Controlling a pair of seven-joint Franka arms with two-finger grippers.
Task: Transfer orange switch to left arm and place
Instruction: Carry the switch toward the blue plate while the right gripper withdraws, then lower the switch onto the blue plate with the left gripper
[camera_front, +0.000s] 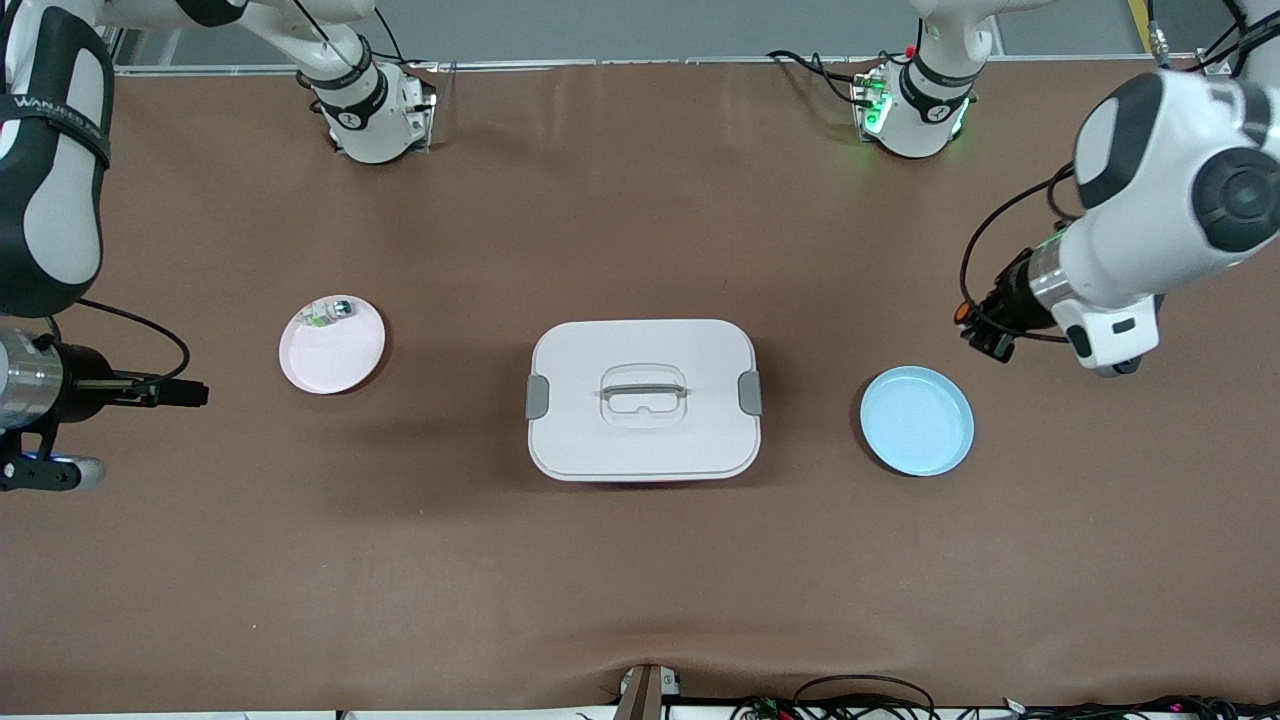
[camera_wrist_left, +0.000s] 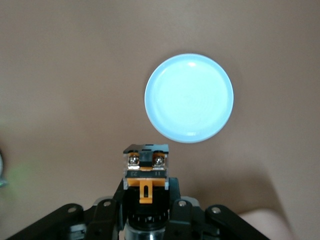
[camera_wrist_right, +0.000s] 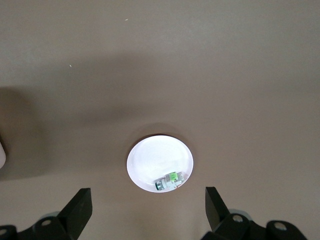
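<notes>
The box (camera_front: 644, 400) stands mid-table between 2 plates; bare table (camera_front: 640, 580) surrounds it.

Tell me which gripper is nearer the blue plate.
Left. The left gripper, holding the orange switch, is up beside the blue plate; the right gripper is open at the other end, near the pink plate.

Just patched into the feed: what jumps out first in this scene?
The big white box sits mid-table between a pink plate and a blue plate. The left claw, shut on the orange switch, hangs beside the blue plate. The right claw waits open beside the pink plate.
</notes>
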